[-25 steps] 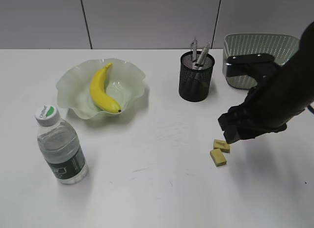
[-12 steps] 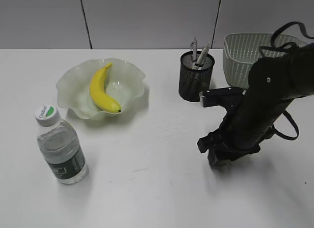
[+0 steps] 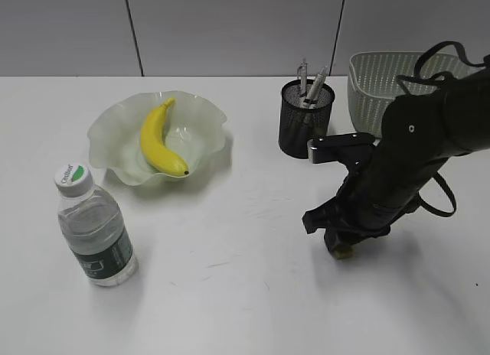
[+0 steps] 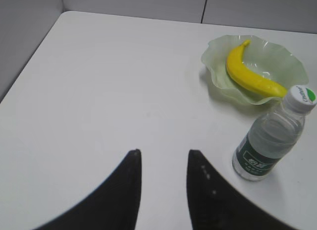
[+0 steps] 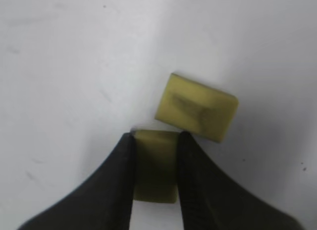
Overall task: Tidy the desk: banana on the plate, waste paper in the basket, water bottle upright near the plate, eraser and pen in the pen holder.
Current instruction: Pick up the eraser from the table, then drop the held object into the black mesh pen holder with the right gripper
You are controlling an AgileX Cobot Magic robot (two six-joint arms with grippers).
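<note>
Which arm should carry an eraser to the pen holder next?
The right. Its hand already straddles one eraser beside the pen holder, while the left hand sits far off by the water bottle.

Banana [image 3: 161,139] — yellow, lying in the frosted green plate [image 3: 107,137]. Water bottle [image 3: 93,227] — upright beside it. Pen holder [image 3: 306,119] holds pens; basket [image 3: 383,87] just right.

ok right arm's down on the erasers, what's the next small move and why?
Probably a short straight lift. In the right wrist view the right gripper has its fingers tight against both sides of the nearer eraser, which looks gripped. The second eraser lies right beside it, so rising vertically should avoid dragging it. After that, carry toward the pen holder, which already holds pens.
</note>
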